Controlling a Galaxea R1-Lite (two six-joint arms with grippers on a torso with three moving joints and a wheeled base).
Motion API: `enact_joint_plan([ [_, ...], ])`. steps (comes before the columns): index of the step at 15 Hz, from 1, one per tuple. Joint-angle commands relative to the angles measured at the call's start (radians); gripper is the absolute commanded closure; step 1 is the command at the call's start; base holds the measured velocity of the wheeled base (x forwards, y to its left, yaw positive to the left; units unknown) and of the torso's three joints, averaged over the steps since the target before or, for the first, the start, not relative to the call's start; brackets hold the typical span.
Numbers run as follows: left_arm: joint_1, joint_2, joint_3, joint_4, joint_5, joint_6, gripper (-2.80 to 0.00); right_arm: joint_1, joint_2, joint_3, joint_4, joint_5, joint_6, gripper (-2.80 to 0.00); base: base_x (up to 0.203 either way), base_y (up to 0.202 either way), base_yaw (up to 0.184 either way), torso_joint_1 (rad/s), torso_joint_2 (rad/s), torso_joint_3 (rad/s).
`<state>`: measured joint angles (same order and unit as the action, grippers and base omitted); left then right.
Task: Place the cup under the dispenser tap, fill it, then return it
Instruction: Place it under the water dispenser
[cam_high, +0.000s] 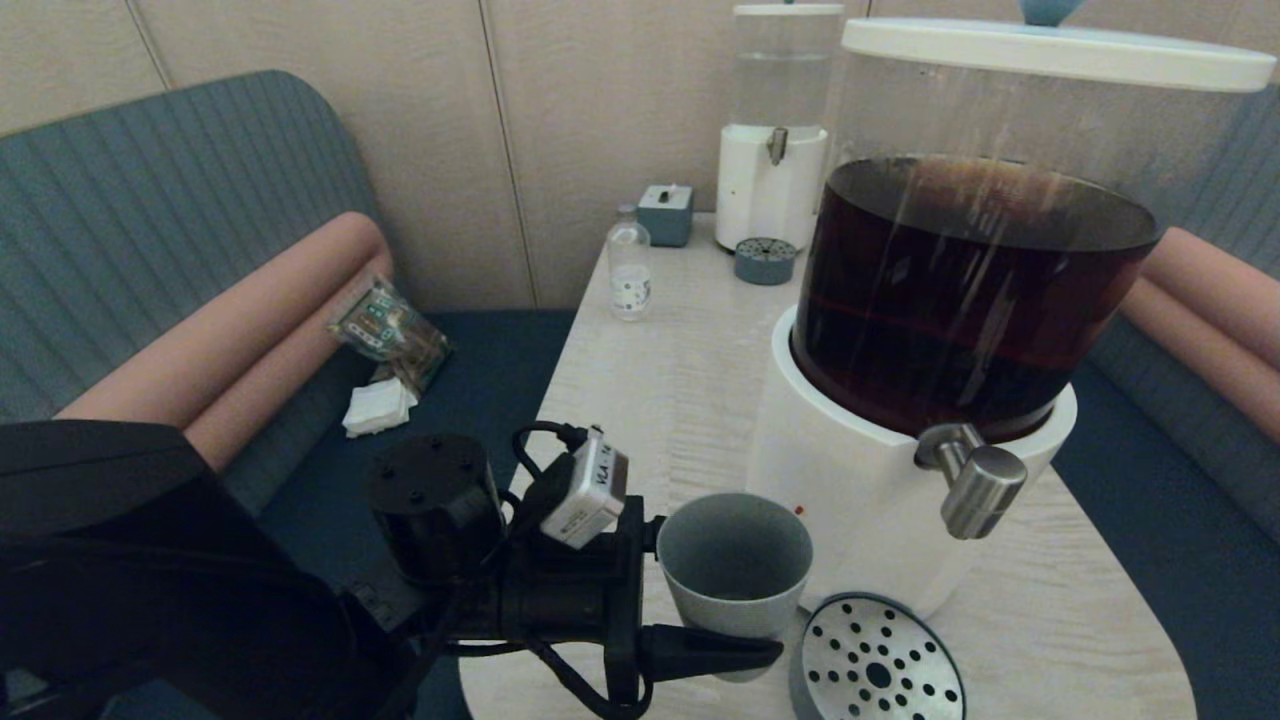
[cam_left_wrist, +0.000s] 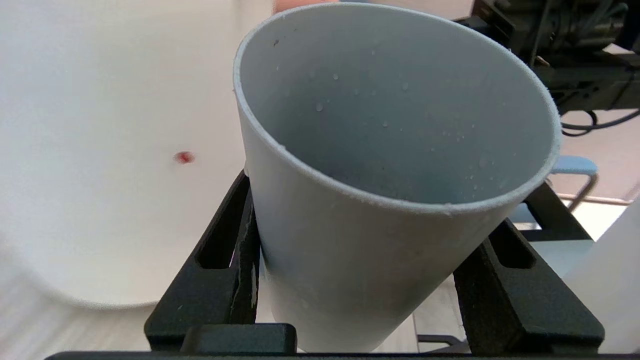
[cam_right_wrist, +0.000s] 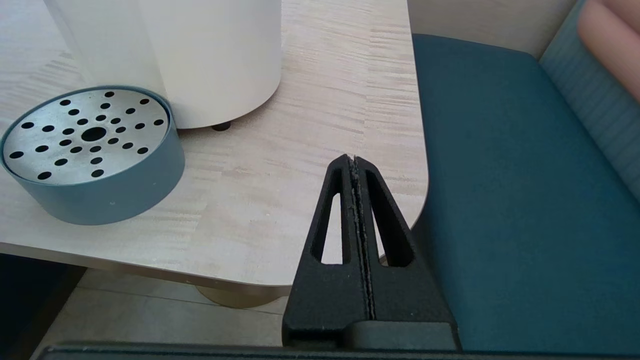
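Observation:
The grey tapered cup (cam_high: 735, 575) is held off the table by my left gripper (cam_high: 745, 625), which is shut on its lower body. In the left wrist view the cup (cam_left_wrist: 380, 240) sits between the two black fingers (cam_left_wrist: 240, 250), its inside empty apart from a few droplets. It hangs left of the perforated drip tray (cam_high: 875, 660) and against the dispenser's white base (cam_high: 860, 500). The brushed-steel dispenser tap (cam_high: 975, 480) juts out to the right of the cup and higher. My right gripper (cam_right_wrist: 354, 162) is shut on nothing, low by the table's near right corner, out of the head view.
The big dispenser holds dark brown liquid (cam_high: 960, 290). At the back stand a smaller clear-liquid dispenser (cam_high: 775, 130), its small drip tray (cam_high: 765, 260), a clear glass bottle (cam_high: 630, 270) and a small grey box (cam_high: 665, 213). Benches flank the table; a packet (cam_high: 385, 330) lies on the left seat.

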<state>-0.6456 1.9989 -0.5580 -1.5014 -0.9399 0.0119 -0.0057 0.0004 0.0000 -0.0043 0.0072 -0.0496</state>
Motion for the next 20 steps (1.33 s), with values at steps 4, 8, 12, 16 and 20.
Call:
enact_joint_plan([
  [4, -0.100, 0.109, -0.092, -0.012, 0.060, -0.004, 0.00, 0.000, -0.003, 0.009, 0.000, 0.000, -0.001, 0.00, 0.000, 0.000, 0.000, 0.000, 0.00, 0.000],
  [8, -0.158, 0.170, -0.175, -0.011, 0.097, -0.045, 0.00, 0.000, -0.003, 0.009, 0.000, 0.000, -0.001, 0.00, 0.000, 0.000, 0.000, 0.000, 0.00, 0.000],
  [12, -0.160, 0.218, -0.210, -0.013, 0.116, -0.052, 0.00, 0.000, -0.003, 0.009, 0.000, 0.000, -0.001, 0.00, 0.000, 0.000, 0.000, 0.000, 0.00, 0.000],
  [16, -0.160, 0.294, -0.288, -0.012, 0.141, -0.068, 0.00, 0.000, -0.003, 0.009, 0.000, 0.000, -0.001, 0.00, 0.000, 0.000, 0.000, 0.000, 0.00, 0.000],
  [20, -0.173, 0.324, -0.331, -0.010, 0.143, -0.077, 0.00, 0.000, -0.003, 0.009, 0.000, 0.000, -0.001, 0.00, 0.000, 0.000, 0.000, 0.000, 0.00, 0.000],
])
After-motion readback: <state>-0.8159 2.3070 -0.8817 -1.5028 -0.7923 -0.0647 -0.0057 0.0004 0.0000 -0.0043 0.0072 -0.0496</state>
